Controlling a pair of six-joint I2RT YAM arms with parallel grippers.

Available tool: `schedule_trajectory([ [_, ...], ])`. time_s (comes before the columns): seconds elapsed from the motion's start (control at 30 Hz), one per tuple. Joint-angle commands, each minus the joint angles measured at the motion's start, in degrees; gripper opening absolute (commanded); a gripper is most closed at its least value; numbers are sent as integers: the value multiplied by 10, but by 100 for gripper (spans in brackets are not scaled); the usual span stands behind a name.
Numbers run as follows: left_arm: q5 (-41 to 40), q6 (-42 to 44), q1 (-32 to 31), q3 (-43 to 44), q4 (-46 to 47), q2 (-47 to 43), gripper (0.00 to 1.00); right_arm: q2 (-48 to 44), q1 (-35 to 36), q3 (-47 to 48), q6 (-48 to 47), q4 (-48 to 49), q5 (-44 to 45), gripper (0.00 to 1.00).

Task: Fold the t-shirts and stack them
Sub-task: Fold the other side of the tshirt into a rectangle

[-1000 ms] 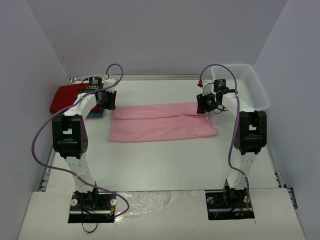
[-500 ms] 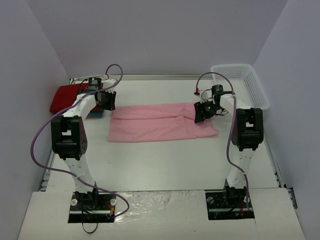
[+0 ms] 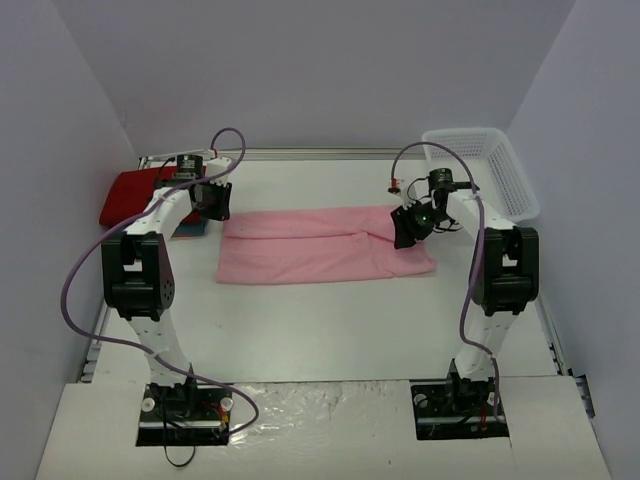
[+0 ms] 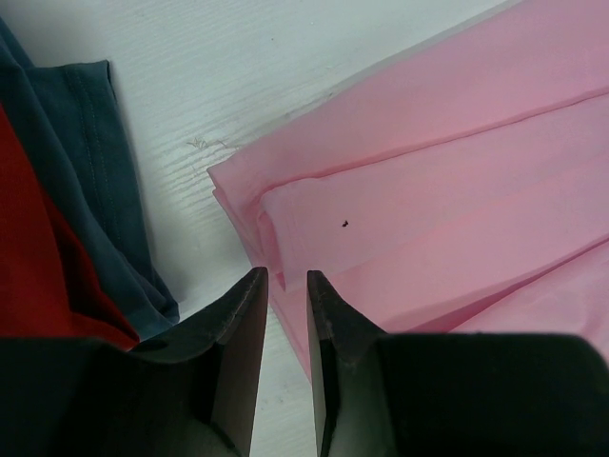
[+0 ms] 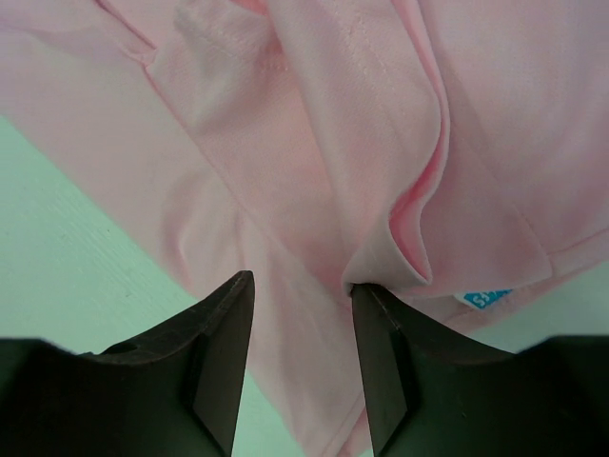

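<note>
The light pink t-shirt lies as a long folded strip across the middle of the table. At the far left, a red t-shirt sits folded on a teal-blue one. My left gripper hovers over the pink shirt's far left corner, its jaws only narrowly apart with bare table showing between them. The red and teal-blue shirts lie just left of it. My right gripper is low over the pink shirt's right end, open, its right fingertip against a raised fold.
A white mesh basket stands at the far right corner, behind the right arm. Walls close in the table on the left, back and right. A small blue label shows at the pink shirt's edge.
My right gripper has moved nearer over the pink shirt's right end, and its jaws have widened. The left arm has not moved.
</note>
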Motion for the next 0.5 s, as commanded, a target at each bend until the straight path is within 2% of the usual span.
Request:
schedule_trajectory([
  [0.0,-2,-2,-4,6,-1,-38,23,-60,6,-18,-53,-37,10,42],
  [0.2,-7,0,-8,-1,-1,-40,23,-95,9,-49,-119,-69,17,44],
  [0.47,-11,1,-9,-3,-1,-40,23,-104,13,-54,-142,-86,45,44],
])
